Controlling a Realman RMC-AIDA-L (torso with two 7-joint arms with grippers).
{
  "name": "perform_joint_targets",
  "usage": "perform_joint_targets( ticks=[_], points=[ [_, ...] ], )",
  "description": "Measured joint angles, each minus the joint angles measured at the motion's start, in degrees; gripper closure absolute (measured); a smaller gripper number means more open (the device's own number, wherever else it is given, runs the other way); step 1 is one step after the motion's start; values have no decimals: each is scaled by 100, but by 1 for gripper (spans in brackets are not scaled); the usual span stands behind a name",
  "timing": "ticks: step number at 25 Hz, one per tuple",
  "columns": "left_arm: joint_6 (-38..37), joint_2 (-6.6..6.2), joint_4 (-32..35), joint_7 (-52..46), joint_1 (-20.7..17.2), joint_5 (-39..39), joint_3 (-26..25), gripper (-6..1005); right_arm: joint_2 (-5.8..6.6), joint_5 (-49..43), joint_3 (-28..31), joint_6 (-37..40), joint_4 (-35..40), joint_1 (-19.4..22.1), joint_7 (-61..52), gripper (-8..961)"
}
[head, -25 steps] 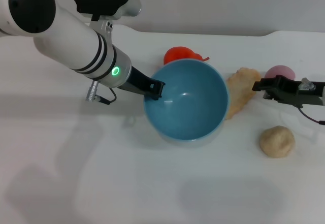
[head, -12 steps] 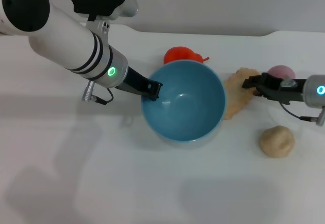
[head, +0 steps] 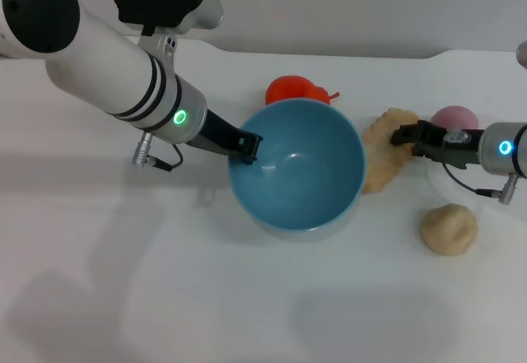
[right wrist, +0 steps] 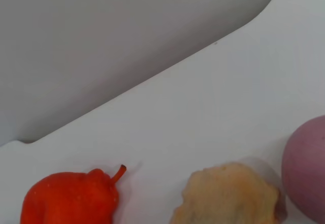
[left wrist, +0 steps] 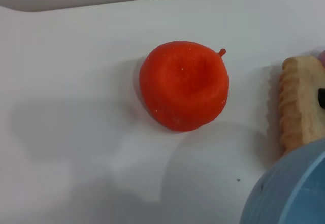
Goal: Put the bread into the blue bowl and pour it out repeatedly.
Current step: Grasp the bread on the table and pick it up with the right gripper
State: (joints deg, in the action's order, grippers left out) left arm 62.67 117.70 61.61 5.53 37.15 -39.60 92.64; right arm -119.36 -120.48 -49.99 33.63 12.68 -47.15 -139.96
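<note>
Jaws, left gripper point(head: 249, 146): closed on the left rim of the blue bowl point(head: 296, 165), as your head view shows. Jaws, right gripper point(head: 405, 137): reaching over the right end of the bread point(head: 385, 151); you cannot tell whether they are open or closed there, and neither wrist view shows them.

Blue bowl: light blue, round, deep, standing mouth-up on the white table point(head: 247, 297), interior bare. Your left wrist view catches only part of its outer wall point(left wrist: 289, 193), rim and interior.

Bread: elongated tan loaf lying on the table just beside the bowl's right rim, outside it. Ridged edge visible in your left wrist view point(left wrist: 299, 107); rough tan face in your right wrist view point(right wrist: 228, 196).

Red-orange fruit point(head: 295, 90): with stem, behind the bowl, near its far rim; also seen at point(left wrist: 184, 86) and point(right wrist: 71, 198).

Pink-purple ball point(head: 454, 117): just right of the bread, behind the right gripper.

Beige round lump point(head: 450, 229): near side of the table, well apart from the bowl.

Writing, brands, labels: none legible to you on any item. A green light glows on the left arm point(head: 181, 117); a blue one on the right arm point(head: 505, 147).
</note>
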Motion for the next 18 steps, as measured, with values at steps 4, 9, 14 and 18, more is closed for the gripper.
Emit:
perform_joint_targets(
  ticks=[4, 9, 14, 18],
  points=[
    [0, 6, 0, 0, 2, -2, 0, 1000, 0, 0, -2, -69, -30, -10, 173, 602],
    [0, 7, -10, 0, 3, -4, -1, 1000, -11, 547, -2, -113, -47, 36, 961, 616],
    [42, 3, -42, 0, -2, -3, -7, 1000, 18, 1208, -3, 58, -46, 165, 1702, 672],
    [81, 1, -44, 1, -4, 12, -18, 1000, 33, 1254, 15, 258, 47, 283, 1938, 718]
  ],
)
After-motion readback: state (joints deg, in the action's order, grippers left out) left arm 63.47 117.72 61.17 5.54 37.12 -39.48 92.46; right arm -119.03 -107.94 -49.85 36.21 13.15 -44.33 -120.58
